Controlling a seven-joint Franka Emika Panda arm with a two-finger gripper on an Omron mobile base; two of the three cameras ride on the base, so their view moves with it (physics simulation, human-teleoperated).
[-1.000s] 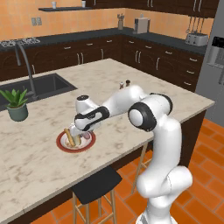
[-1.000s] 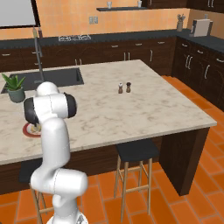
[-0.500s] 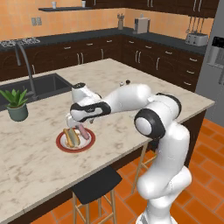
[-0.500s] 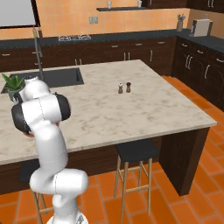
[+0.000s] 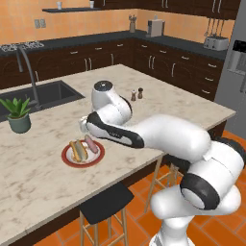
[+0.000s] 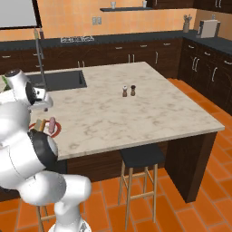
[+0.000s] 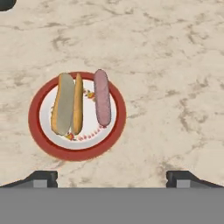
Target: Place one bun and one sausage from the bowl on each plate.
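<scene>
Arm has lifted off the red-rimmed plate; jaws now wide open, holding nothing. Bun and sausage lie side by side on it, long axes parallel, pointing away from the jaws, directly ahead on the desk.

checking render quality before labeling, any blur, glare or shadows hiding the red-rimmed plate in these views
Hand view: the plate, bun and sausage are evenly lit, slightly soft, no glare. Left base view: plate sharp, a faint shadow beside it. Right base view: the arm covers part of the plate.
</scene>
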